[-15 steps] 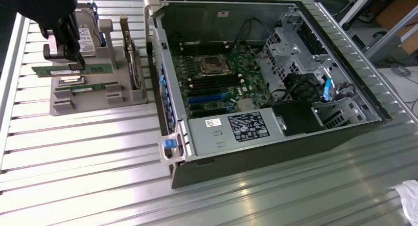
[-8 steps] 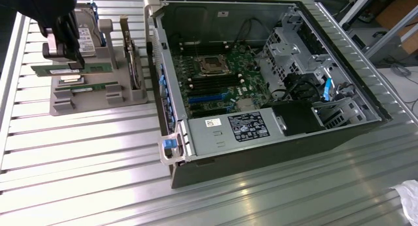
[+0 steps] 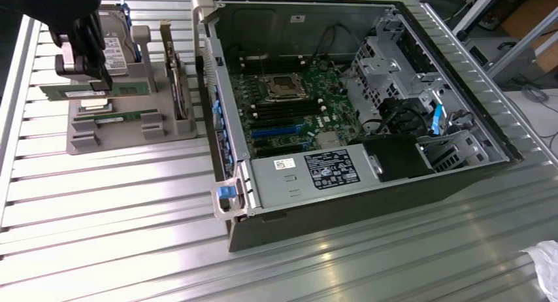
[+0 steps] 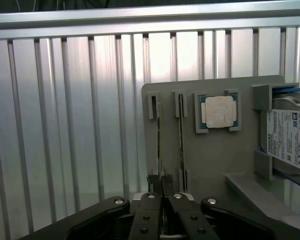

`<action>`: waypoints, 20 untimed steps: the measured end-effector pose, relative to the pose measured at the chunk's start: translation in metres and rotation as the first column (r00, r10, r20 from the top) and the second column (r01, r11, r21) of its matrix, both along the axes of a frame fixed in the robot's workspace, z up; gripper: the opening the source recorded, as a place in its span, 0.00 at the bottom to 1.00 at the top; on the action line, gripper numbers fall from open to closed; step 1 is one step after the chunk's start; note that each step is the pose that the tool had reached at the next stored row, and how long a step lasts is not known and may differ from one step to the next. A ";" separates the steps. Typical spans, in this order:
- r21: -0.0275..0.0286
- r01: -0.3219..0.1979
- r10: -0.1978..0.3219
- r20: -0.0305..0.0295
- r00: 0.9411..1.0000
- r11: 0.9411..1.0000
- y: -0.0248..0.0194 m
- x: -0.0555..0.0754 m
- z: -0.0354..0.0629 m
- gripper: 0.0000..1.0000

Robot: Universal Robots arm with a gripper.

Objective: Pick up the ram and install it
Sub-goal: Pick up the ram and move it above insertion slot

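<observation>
My gripper is shut on the ram, a long green stick with a white label. I hold it level just above the grey parts holder at the exterior view's left. In the wrist view the ram shows edge-on, running away from my gripper, whose black fingers pinch it near its middle. A second green stick still stands in its holder slot. The open computer case lies to the exterior view's right, its motherboard showing dark memory slots.
On the holder a square silver processor chip lies beside the sticks, and a hard drive stands at its far end. A labelled power supply fills the case's near side. Everything rests on a ribbed metal table.
</observation>
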State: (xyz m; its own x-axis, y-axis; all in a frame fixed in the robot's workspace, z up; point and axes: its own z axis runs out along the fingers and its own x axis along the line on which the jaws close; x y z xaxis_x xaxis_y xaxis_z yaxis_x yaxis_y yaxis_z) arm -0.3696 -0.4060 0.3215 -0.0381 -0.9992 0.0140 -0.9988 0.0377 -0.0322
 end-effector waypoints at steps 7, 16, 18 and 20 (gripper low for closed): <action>0.000 0.000 0.000 0.000 1.000 1.000 0.0000 0.000 0.0034 0.12; 0.000 0.000 0.000 0.000 1.000 1.000 0.0000 0.000 0.0082 0.12; 0.000 0.000 0.000 0.000 1.000 1.000 0.0000 0.000 0.0091 0.12; 0.000 0.000 0.000 0.000 1.000 1.000 0.0000 0.000 0.0100 0.12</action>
